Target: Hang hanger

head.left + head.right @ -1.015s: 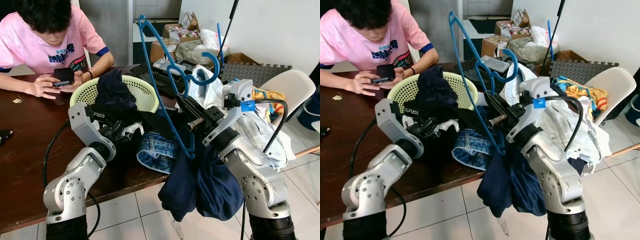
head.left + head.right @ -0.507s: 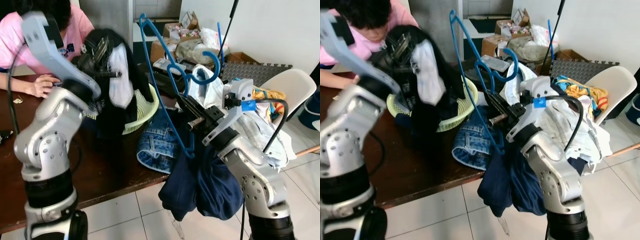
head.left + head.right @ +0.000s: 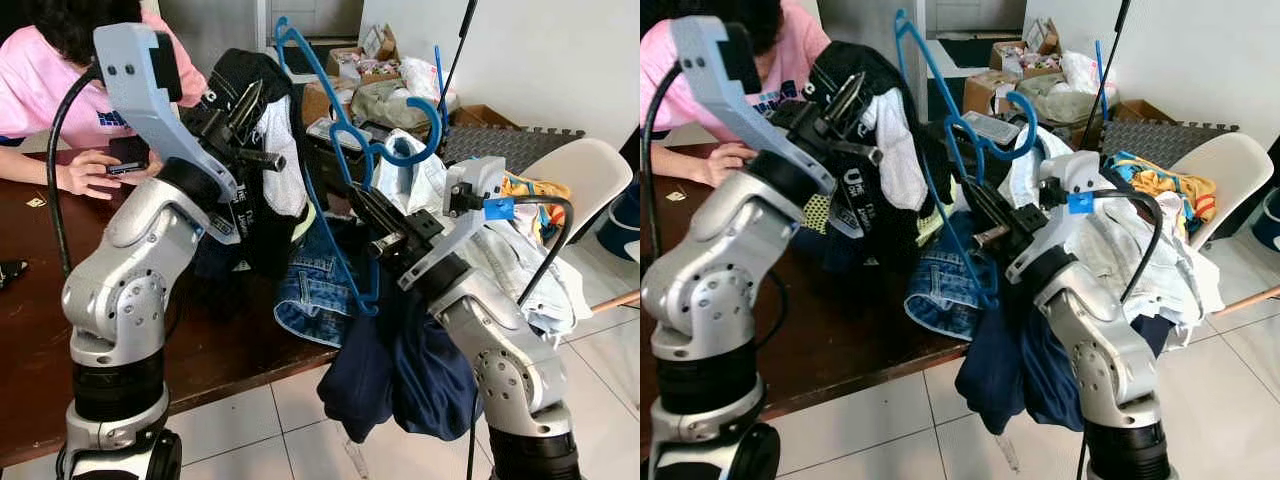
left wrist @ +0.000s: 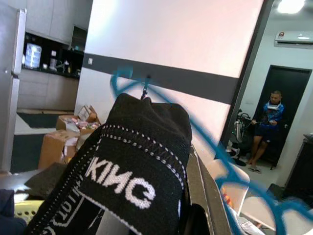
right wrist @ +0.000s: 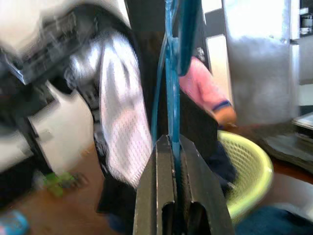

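Fingers (image 5: 168,196) of right gripper (image 3: 372,222) clamped on blue hanger (image 3: 335,130), held upright; left gripper (image 3: 243,108), clutching black garment (image 3: 262,190), just lifted it from basket toward hanger, ready for draping.

Left hand (image 3: 243,110) buried in black garment (image 3: 262,190); fingers closed on it
Yellow basket (image 5: 244,166) mostly hidden behind garment and left arm, blurred in right wrist view
Blue hanger (image 3: 340,150) top just inside frame edge; lower bar lost against jeans (image 3: 315,295)
Person (image 3: 60,80) half covered by left arm, head cut off
Counter (image 3: 30,330) runs off left edge
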Controlling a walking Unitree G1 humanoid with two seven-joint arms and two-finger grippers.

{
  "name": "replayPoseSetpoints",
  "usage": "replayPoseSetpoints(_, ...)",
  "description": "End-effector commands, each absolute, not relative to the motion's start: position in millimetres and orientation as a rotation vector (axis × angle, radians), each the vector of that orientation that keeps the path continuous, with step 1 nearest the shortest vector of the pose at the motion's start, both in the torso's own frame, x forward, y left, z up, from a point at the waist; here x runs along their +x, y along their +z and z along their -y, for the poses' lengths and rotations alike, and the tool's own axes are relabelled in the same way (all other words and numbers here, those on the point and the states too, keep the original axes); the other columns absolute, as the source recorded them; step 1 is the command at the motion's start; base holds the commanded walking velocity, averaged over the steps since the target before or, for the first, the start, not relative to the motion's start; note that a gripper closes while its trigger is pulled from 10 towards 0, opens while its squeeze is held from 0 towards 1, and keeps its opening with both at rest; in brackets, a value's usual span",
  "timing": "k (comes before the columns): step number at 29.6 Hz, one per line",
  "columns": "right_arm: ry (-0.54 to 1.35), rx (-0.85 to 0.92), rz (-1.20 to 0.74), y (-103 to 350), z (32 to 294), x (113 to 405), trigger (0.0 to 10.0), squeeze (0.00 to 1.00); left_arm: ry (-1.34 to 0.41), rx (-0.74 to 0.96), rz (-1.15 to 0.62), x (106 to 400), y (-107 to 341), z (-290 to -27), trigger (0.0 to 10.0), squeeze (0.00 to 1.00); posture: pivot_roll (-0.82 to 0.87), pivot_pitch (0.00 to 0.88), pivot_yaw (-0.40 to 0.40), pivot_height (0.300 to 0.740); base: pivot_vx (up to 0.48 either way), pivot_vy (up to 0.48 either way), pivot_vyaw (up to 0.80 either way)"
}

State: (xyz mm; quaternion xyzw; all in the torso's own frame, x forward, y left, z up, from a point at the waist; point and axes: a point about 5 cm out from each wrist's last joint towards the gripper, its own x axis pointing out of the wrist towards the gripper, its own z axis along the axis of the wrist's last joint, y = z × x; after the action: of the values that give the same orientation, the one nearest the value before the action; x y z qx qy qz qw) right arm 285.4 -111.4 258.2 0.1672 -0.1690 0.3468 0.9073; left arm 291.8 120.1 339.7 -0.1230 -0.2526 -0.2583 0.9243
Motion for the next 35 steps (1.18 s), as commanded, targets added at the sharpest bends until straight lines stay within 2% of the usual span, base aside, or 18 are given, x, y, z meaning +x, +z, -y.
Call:
replayPoseSetpoints(1, 0.748, 0.438, 0.420, 274, 115, 280, 10.0, 0.00, -0.546, -0.204, 0.555, 287, 342, -118, 10.0, 0.00, 0.06, 0.073, -0.032, 0.740, 0.000, -0.439, 0.00)
replayPoseSetpoints(3, 0.748, 0.438, 0.420, 274, 115, 280, 10.0, 0.00, -0.546, -0.204, 0.555, 287, 342, -118, 10.0, 0.00, 0.06, 0.073, -0.032, 0.740, 0.000, -0.439, 0.00)
replayPoseSetpoints(6, 0.773, 0.584, 0.495, 289, 123, 276, 10.0, 0.00, -0.522, -0.148, 0.640, 285, 358, -125, 10.0, 0.00, 0.06, 0.069, -0.029, 0.740, 0.000, -0.469, 0.00)
replayPoseSetpoints(10, 0.763, 0.664, 0.552, 299, 133, 275, 10.0, 0.00, -0.497, -0.076, 0.737, 282, 379, -134, 10.0, 0.00, 0.07, 0.064, -0.026, 0.740, 0.000, -0.475, 0.00)
replayPoseSetpoints(21, 0.715, 0.639, 0.537, 297, 139, 278, 10.0, 0.00, -0.521, -0.078, 0.781, 287, 396, -132, 10.0, 0.00, 0.06, 0.055, -0.018, 0.740, 0.000, -0.480, 0.00)
replayPoseSetpoints(35, 0.564, 0.598, 0.483, 288, 156, 290, 10.0, 0.00, -0.564, -0.101, 0.761, 292, 387, -119, 10.0, 0.00, 0.05, 0.055, -0.014, 0.740, 0.000, -0.480, 0.00)
